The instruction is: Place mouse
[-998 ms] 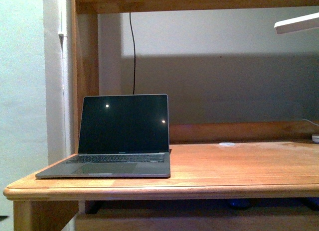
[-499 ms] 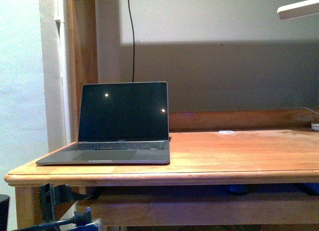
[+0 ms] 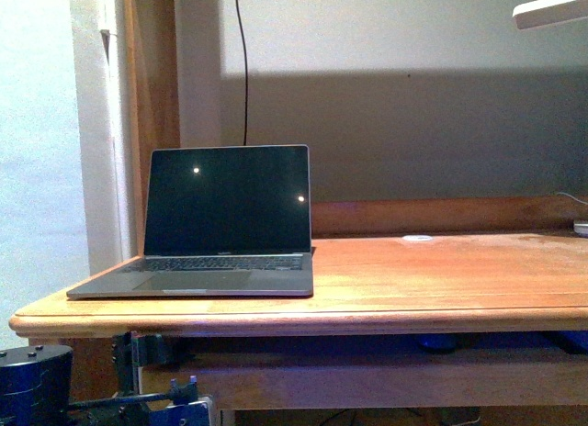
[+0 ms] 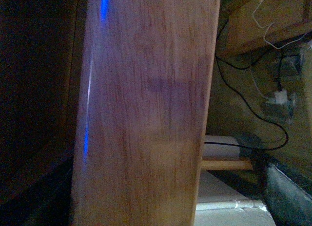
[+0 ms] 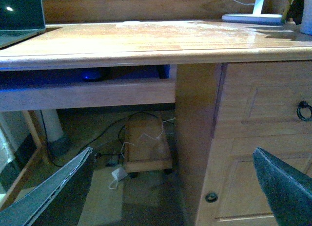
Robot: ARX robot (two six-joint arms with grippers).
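Observation:
Under the desk top, on the pull-out tray, lies the mouse, a small dark rounded dome; the right wrist view shows it in blue-lit shadow. My right gripper hangs below desk height, well short of the tray. It is open wide, and its grey fingers frame the cabinet front with nothing between them. My left gripper is open and sits close against a wooden desk board. One grey finger shows beside that board. Parts of the left arm appear low in the front view.
An open laptop stands on the left of the wooden desk. A flat white disc lies near the back, under a white lamp. A drawer cabinet fills the right side. Cables and a small wooden cart sit below.
The front view has shifted downward, so the desk and laptop sit higher in the picture. The left arm's parts have come into view at the lower left.

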